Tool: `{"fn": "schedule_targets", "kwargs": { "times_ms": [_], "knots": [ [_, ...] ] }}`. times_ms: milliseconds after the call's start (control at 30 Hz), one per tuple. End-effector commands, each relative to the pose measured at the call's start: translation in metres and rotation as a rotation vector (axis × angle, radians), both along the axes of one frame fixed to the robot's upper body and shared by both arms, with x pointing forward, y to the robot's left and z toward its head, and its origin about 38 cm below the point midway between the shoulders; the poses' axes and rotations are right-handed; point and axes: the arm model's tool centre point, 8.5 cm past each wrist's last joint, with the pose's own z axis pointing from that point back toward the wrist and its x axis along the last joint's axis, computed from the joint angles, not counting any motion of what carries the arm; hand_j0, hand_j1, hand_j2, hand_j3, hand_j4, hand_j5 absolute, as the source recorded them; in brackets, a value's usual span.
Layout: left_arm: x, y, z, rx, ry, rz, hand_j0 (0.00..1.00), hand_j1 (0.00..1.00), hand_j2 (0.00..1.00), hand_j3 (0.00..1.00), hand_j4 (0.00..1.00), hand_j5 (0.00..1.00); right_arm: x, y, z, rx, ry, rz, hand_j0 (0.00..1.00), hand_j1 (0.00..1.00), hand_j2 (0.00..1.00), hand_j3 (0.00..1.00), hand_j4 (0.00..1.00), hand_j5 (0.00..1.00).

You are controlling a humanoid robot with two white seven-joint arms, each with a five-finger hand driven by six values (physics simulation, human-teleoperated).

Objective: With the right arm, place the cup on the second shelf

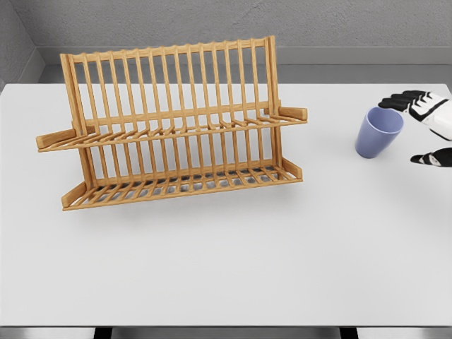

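Head view: right hand (432,127) at right edge, fingers (402,101) apart, beside upright cup (378,133) on bench (226,268); rack (173,120) upper left.

You've got a lavender cup (378,133) upright, slightly tilted, right of the two-tier wooden rack (173,123), both on the desk (226,261).

No text, label, brand or number can be read on anything in view.
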Motion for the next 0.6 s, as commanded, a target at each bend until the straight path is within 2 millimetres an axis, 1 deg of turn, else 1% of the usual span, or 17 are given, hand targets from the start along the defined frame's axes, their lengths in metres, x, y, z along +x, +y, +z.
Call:
{"fn": "schedule_targets", "kwargs": {
  "times_ms": [0, 100, 133, 167, 200, 233, 267, 300, 333, 367, 433, 467, 500, 533, 567],
  "knots": [
    [0.0, 0.0, 0.0, -0.001, 0.0, 0.0, 1.0, 1.0, 1.0, 1.0, 1.0, 1.0, 0.0, 0.0, 0.0, 0.008, 0.002, -0.001, 1.0, 1.0, 1.0, 1.0, 1.0, 1.0],
    [0.0, 0.0, 0.0, 0.001, 0.0, 0.0, 1.0, 1.0, 1.0, 1.0, 1.0, 1.0, 0.002, -0.007, 0.006, 0.018, -0.016, -0.022, 1.0, 1.0, 1.0, 1.0, 1.0, 1.0],
    [0.0, 0.0, 0.0, -0.001, 0.0, 0.0, 1.0, 1.0, 1.0, 1.0, 1.0, 1.0, 0.001, -0.008, 0.006, 0.017, -0.012, -0.022, 1.0, 1.0, 1.0, 1.0, 1.0, 1.0],
    [0.0, 0.0, 0.0, -0.001, 0.0, 0.0, 1.0, 1.0, 1.0, 1.0, 1.0, 1.0, 0.001, -0.013, 0.004, 0.011, -0.005, -0.037, 1.0, 1.0, 1.0, 1.0, 1.0, 1.0],
    [0.0, 0.0, 0.0, -0.001, 0.0, 0.0, 1.0, 1.0, 1.0, 1.0, 1.0, 1.0, 0.004, -0.026, 0.001, -0.017, 0.017, -0.072, 1.0, 1.0, 1.0, 1.0, 1.0, 1.0],
    [0.0, 0.0, 0.0, -0.001, 0.0, 0.0, 1.0, 1.0, 1.0, 1.0, 1.0, 1.0, 0.006, -0.039, 0.004, -0.092, 0.091, -0.087, 1.0, 1.0, 1.0, 1.0, 1.0, 1.0],
    [0.0, 0.0, 0.0, -0.001, 0.0, 0.0, 1.0, 1.0, 1.0, 1.0, 1.0, 1.0, 0.004, -0.048, 0.006, -0.198, 0.198, -0.079, 1.0, 1.0, 1.0, 1.0, 1.0, 1.0],
    [0.0, 0.0, 0.0, -0.001, 0.0, 0.0, 1.0, 1.0, 1.0, 1.0, 1.0, 1.0, 0.005, -0.052, 0.014, -0.265, 0.244, -0.07, 1.0, 1.0, 1.0, 1.0, 1.0, 1.0],
    [0.0, 0.0, 0.0, 0.001, 0.0, 0.0, 1.0, 1.0, 1.0, 1.0, 1.0, 1.0, 0.014, -0.064, 0.023, -0.24, 0.221, -0.117, 1.0, 1.0, 1.0, 1.0, 1.0, 1.0],
    [0.0, 0.0, 0.0, -0.001, 0.0, 0.0, 1.0, 1.0, 1.0, 1.0, 1.0, 1.0, 0.023, -0.066, 0.025, -0.211, 0.206, -0.133, 1.0, 1.0, 1.0, 1.0, 1.0, 1.0],
    [0.0, 0.0, 0.0, -0.001, 0.0, 0.0, 1.0, 1.0, 1.0, 1.0, 1.0, 1.0, 0.039, -0.063, 0.022, -0.206, 0.221, -0.134, 1.0, 1.0, 1.0, 1.0, 1.0, 1.0],
    [0.0, 0.0, 0.0, -0.001, 0.0, 0.0, 1.0, 1.0, 1.0, 1.0, 1.0, 1.0, 0.051, -0.063, 0.015, -0.193, 0.244, -0.144, 1.0, 1.0, 1.0, 1.0, 1.0, 1.0],
    [0.0, 0.0, 0.0, -0.001, 0.0, 0.0, 1.0, 1.0, 1.0, 1.0, 1.0, 1.0, 0.064, -0.051, 0.008, -0.196, 0.263, -0.12, 1.0, 1.0, 1.0, 1.0, 1.0, 1.0],
    [0.0, 0.0, 0.0, -0.001, 0.0, 0.0, 1.0, 1.0, 1.0, 1.0, 1.0, 1.0, 0.075, -0.033, 0.005, -0.211, 0.272, -0.079, 1.0, 1.0, 1.0, 1.0, 1.0, 1.0],
    [0.0, 0.0, 0.0, -0.001, 0.0, 0.0, 1.0, 1.0, 1.0, 1.0, 1.0, 1.0, 0.078, -0.022, -0.003, -0.23, 0.292, -0.049, 1.0, 1.0, 1.0, 1.0, 1.0, 1.0]
  ]
}}
